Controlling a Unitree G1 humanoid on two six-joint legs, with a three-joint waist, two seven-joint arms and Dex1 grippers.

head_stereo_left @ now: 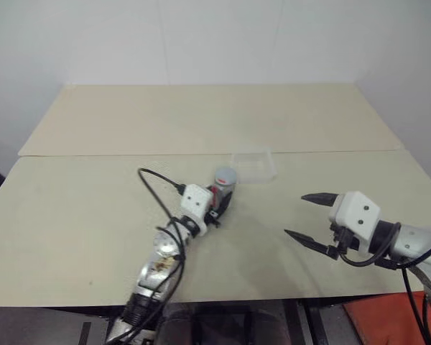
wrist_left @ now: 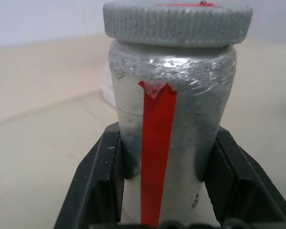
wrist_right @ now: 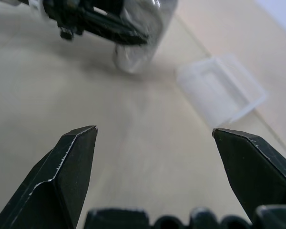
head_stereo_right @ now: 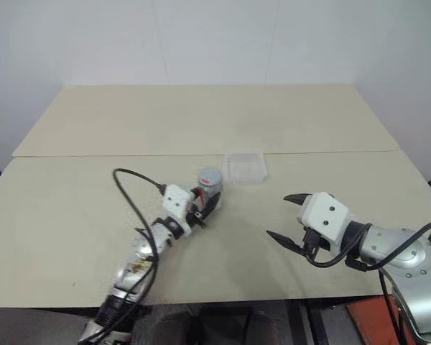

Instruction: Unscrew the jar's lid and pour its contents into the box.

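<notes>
The jar [wrist_left: 171,129], silvery with a red vertical stripe, is upright near the middle of the table, and my left gripper [head_stereo_left: 219,201] is shut on its body. The black fingers [wrist_left: 100,181] press both sides of it. The grey ribbed lid [wrist_left: 177,21] sits on top of the jar, a red mark on its upper face. The contents are hidden inside. The clear box [head_stereo_left: 253,164] lies just behind and to the right of the jar [head_stereo_left: 225,183]. My right gripper [head_stereo_left: 296,214] hovers open to the right, holding nothing and pointing toward the jar [wrist_right: 138,52] and the box [wrist_right: 219,90].
The beige table [head_stereo_left: 93,215] has a seam [head_stereo_left: 129,154] running across it just behind the box, with a white wall beyond. A black cable [head_stereo_left: 154,187] loops from my left wrist over the table. The table's front edge lies close under both arms.
</notes>
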